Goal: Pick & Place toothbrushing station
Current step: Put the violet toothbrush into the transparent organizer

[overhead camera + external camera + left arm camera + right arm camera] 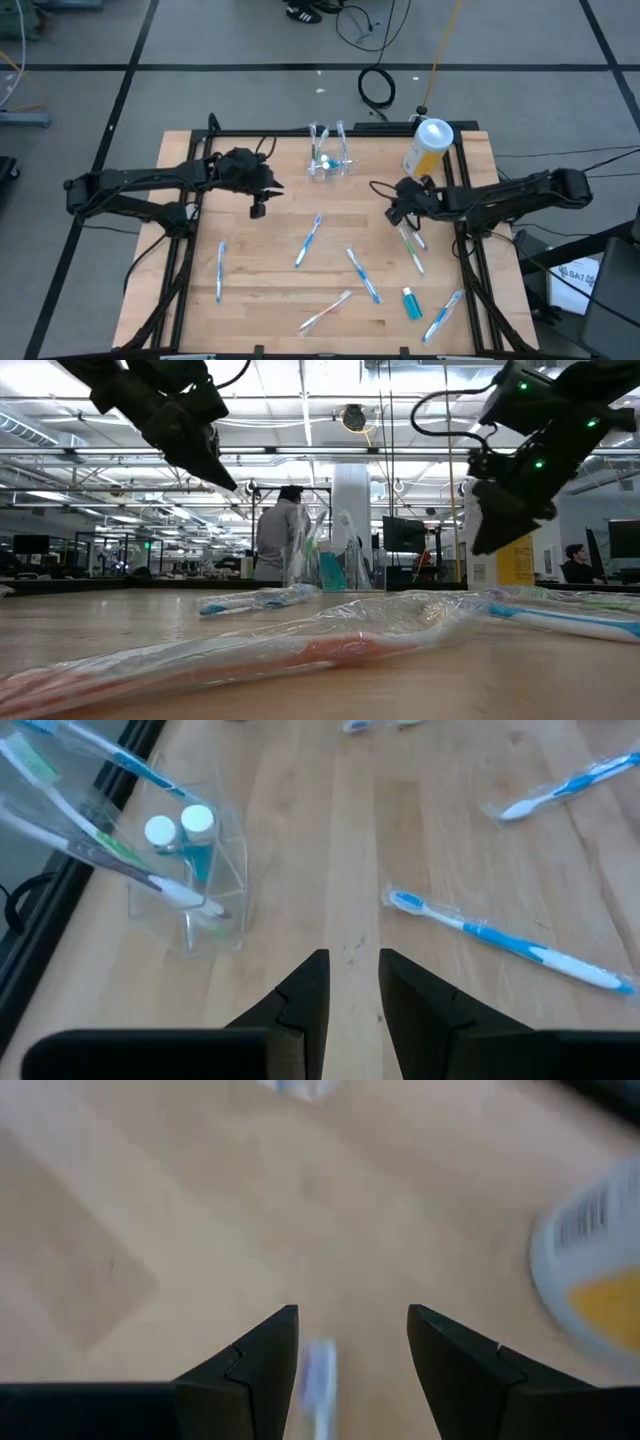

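The clear plastic holder [330, 160] stands on its base at the table's far middle. Several toothbrushes and two white-capped tubes stand in it, as the left wrist view [190, 885] also shows. My left gripper [258, 207] hovers above the table, to the left of the holder and a little nearer. It is open with a narrow gap [353, 970] and empty. My right gripper [395, 212] hovers to the right of the holder and nearer, open [352, 1330] and empty. It is over the end of a wrapped toothbrush [318, 1380] that lies on the table.
A yellow canister with a white lid [428, 148] stands at the far right, close behind my right arm. Several wrapped toothbrushes lie flat on the table, one in the middle [308, 241], one at the left [220, 270] and one at the near right [443, 316]. A small teal tube [410, 302] lies there too.
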